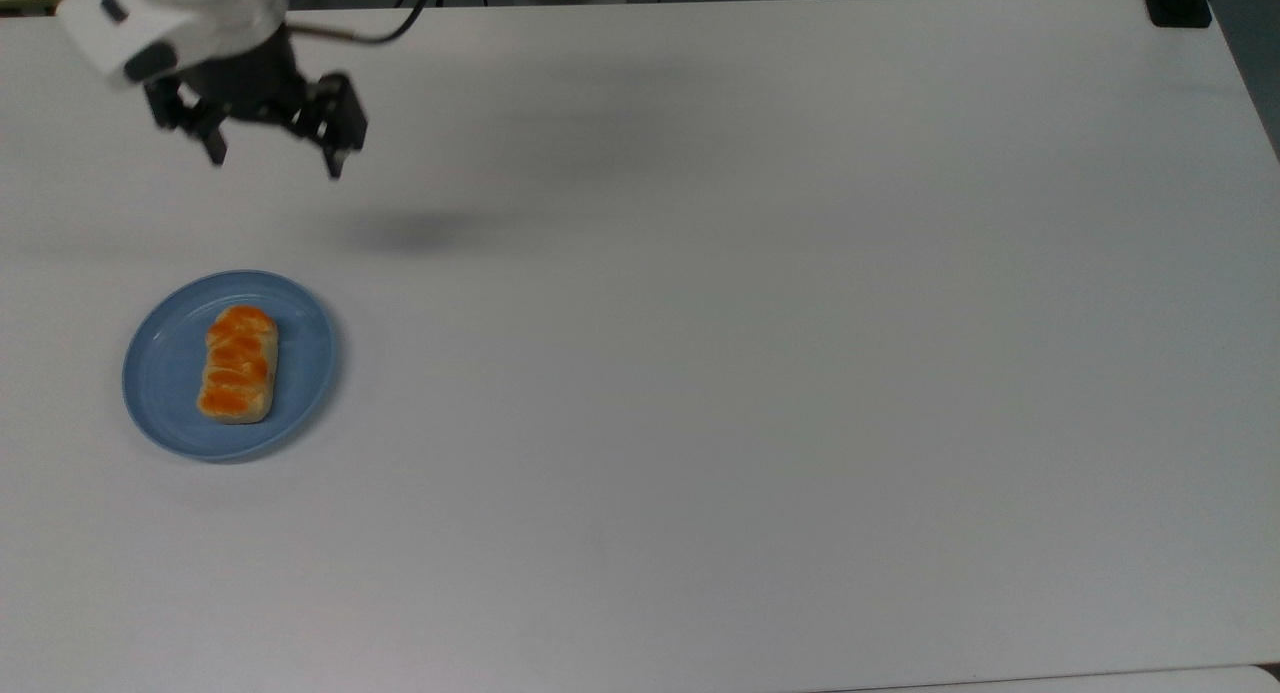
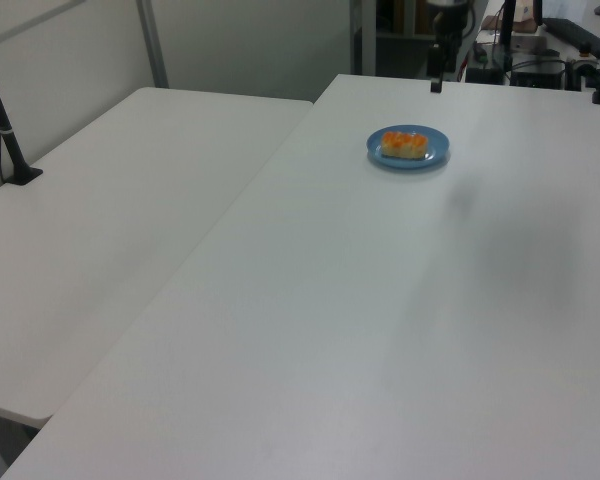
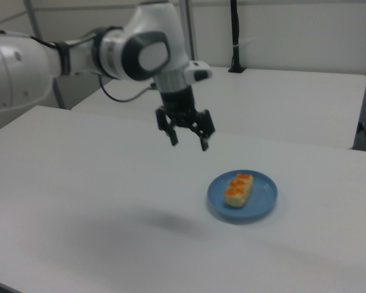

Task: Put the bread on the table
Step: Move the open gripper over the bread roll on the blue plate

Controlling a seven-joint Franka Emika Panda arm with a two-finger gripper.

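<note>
Bread: we see the bread (image 1: 238, 364) lying flat at the middle of a blue plate (image 1: 165, 373), glossy orange top up.
Plate: it rests on the white surface (image 1: 760, 373), near the top view's left edge.
Gripper: our gripper (image 1: 273, 161) hangs in the air above the surface, well apart from the plate, toward the top view's upper left.
Fingers: we see the fingers (image 3: 204, 144) spread apart, pointing down, holding nothing.
Second table: a second white table (image 2: 100, 200) adjoins at the left view's left.

No readable text, labels, brands or numbers anywhere in scene.
</note>
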